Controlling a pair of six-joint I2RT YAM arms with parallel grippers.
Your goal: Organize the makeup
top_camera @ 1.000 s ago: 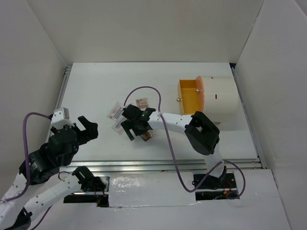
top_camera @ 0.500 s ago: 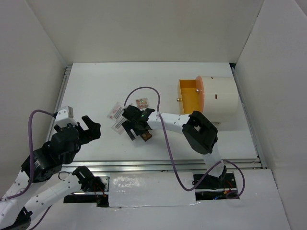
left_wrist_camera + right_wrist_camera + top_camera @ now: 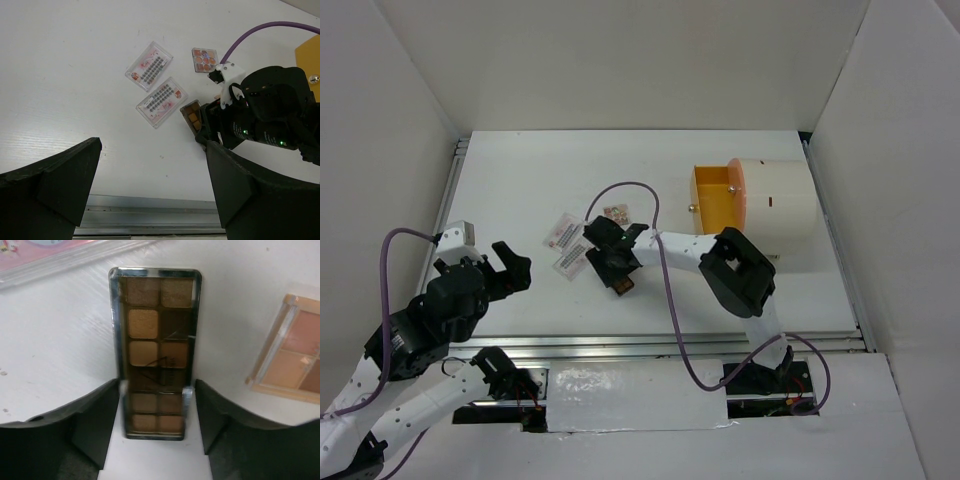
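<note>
While the left gripper [image 3: 152, 150] is idling with jaws spread wide above the surface [image 3: 60, 60], the right gripper [image 3: 154, 392] is drawing in jaws that stood wider a second ago, seemingly clenching the long brown eyeshadow palette [image 3: 152, 340] lying beside the white packets [image 3: 161, 101], ready for lifting.

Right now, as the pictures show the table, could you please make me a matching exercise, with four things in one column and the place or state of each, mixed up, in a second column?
Column A
1. long brown palette
2. drawer
3. two white packets
4. left gripper

Column B
a. orange, pulled open
b. open wide, holding nothing
c. between the jaws of the right gripper
d. flat on the table, side by side

Right pairs: 1-c, 2-a, 3-d, 4-b
</note>
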